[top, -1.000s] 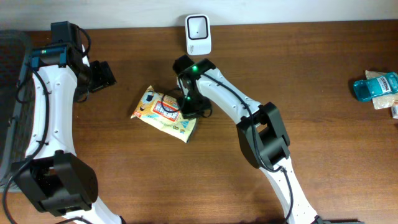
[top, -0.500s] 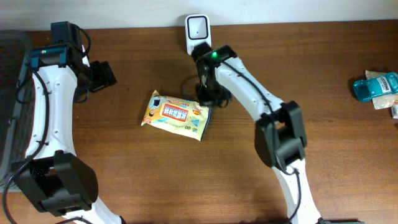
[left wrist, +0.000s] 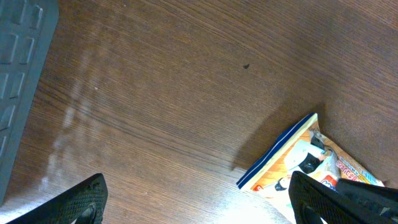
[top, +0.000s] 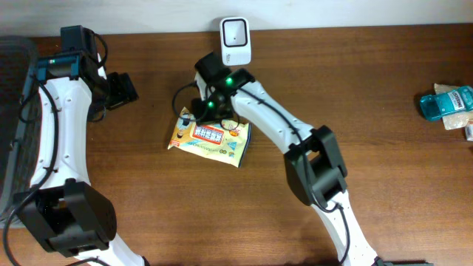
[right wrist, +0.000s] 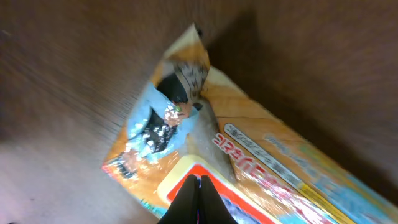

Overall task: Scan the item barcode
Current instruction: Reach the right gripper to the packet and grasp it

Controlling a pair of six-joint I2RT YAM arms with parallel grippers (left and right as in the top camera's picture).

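The item, a yellow-orange snack packet [top: 211, 137], lies flat on the brown table in front of the white scanner [top: 235, 41], printed face up; no barcode shows. My right gripper [top: 201, 114] is over the packet's upper-left end. In the right wrist view its fingers [right wrist: 199, 182] are shut with nothing between them, tips over the packet's red label [right wrist: 249, 155]. Whether they touch it I cannot tell. My left gripper [top: 122, 90] hangs open well to the left. The left wrist view shows the left gripper [left wrist: 199, 208] spread wide over bare wood, the packet's corner [left wrist: 292, 155] near its right finger.
A grey ribbed bin [top: 13, 111] stands at the table's left edge, also the bin [left wrist: 18, 56] in the left wrist view. A blue bottle [top: 447, 101] and other packets lie at the far right edge.
The packet slid right and turned a second ago, then stayed put. My right arm swung up beside the scanner, then back left over the packet's upper-left end. The left arm has not moved.
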